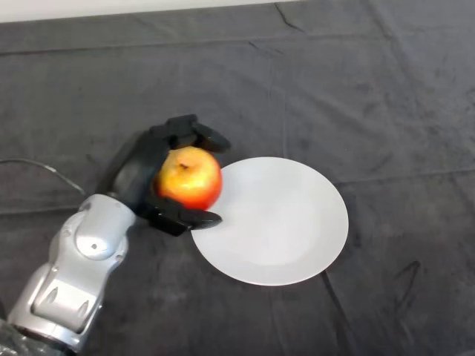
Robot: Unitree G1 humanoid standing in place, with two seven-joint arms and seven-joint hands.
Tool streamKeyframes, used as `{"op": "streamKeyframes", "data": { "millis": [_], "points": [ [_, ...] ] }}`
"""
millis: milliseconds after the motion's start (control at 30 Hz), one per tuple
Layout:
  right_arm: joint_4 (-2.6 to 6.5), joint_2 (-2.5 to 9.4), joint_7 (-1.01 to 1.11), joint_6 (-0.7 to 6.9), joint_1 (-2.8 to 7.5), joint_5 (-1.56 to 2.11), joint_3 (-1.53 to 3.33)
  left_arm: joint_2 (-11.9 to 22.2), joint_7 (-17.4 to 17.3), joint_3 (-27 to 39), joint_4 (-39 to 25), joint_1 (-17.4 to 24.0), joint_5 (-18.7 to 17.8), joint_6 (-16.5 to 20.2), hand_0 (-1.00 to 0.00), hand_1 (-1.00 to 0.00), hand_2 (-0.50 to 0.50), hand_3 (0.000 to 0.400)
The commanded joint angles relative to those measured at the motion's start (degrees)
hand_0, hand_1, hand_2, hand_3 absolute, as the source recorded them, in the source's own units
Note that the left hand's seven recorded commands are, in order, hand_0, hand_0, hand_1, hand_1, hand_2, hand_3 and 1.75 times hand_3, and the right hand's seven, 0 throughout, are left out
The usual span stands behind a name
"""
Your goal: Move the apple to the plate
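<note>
A red and yellow apple (190,178) sits in my black left hand (139,172), stem dimple facing up. The fingers curl over its far side and the thumb closes under its near side, so the hand is shut on it. The apple is at the left rim of a white round plate (282,222), overlapping that edge; whether it touches the plate I cannot tell. My silver-grey arm comes in from the lower left.
A dark wrinkled cloth (356,89) covers the whole table. A pale strip of wall or floor shows along the top edge.
</note>
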Motion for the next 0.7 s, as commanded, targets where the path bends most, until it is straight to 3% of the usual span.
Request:
{"op": "streamKeyframes", "data": {
  "millis": [33,300,700],
  "points": [
    [0.22,-0.38,0.51,0.76,2.11,-0.1,0.0,-0.75,-0.16,-1.63,3.02,-4.02,1.91,-1.4,-1.0,-1.0,0.0,0.4],
    [0.39,-0.38,0.48,0.74,2.01,-0.12,-0.01,-3.14,0.41,-5.03,9.83,-8.52,1.61,-4.21,-1.0,-1.0,0.0,0.4],
    [0.73,-0.37,0.39,0.69,1.81,-0.15,-0.01,-6.18,1.73,-10.75,16.73,-11.52,-0.59,-7.96,-1.0,-1.0,0.0,0.4]
  ]
}}
